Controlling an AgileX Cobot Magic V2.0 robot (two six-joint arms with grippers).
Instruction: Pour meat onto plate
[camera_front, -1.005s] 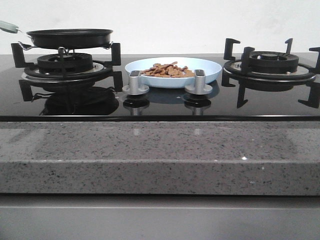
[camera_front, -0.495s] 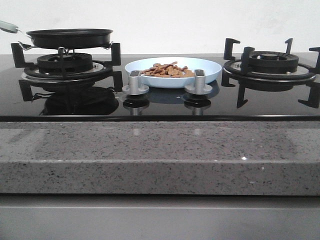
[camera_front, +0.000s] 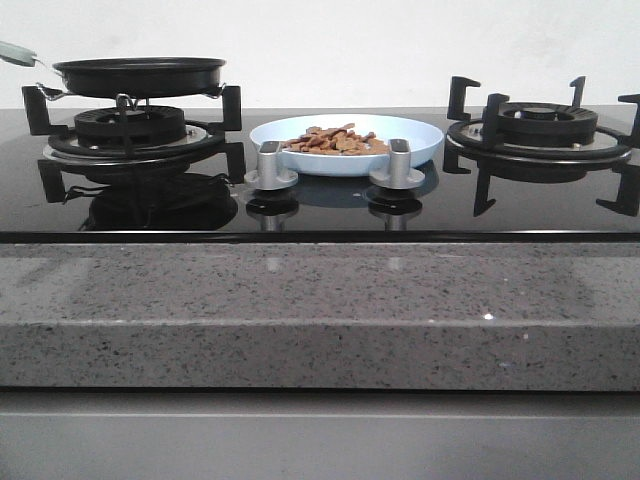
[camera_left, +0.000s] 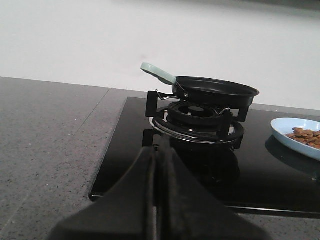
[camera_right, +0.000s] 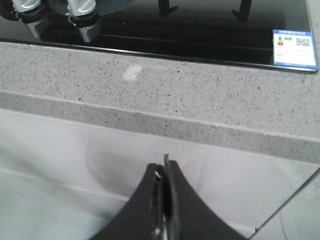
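Note:
The pale blue plate (camera_front: 420, 148) sits on the black glass hob between the two burners, with a heap of reddish-brown meat chunks (camera_front: 335, 141) in it. Both also show at the edge of the left wrist view: plate (camera_left: 287, 126), meat (camera_left: 306, 136). The black frying pan (camera_front: 140, 75) with its pale green handle (camera_left: 157, 73) rests on the left burner. My left gripper (camera_left: 159, 148) is shut and empty, back from the hob's left front corner. My right gripper (camera_right: 163, 161) is shut and empty, low in front of the counter. Neither gripper shows in the front view.
Two silver knobs (camera_front: 271, 165) (camera_front: 397, 165) stand in front of the plate. The right burner (camera_front: 540, 130) has bare black supports. A speckled grey stone counter edge (camera_front: 320, 310) runs along the front. An energy label (camera_right: 294, 47) sticks to the hob's corner.

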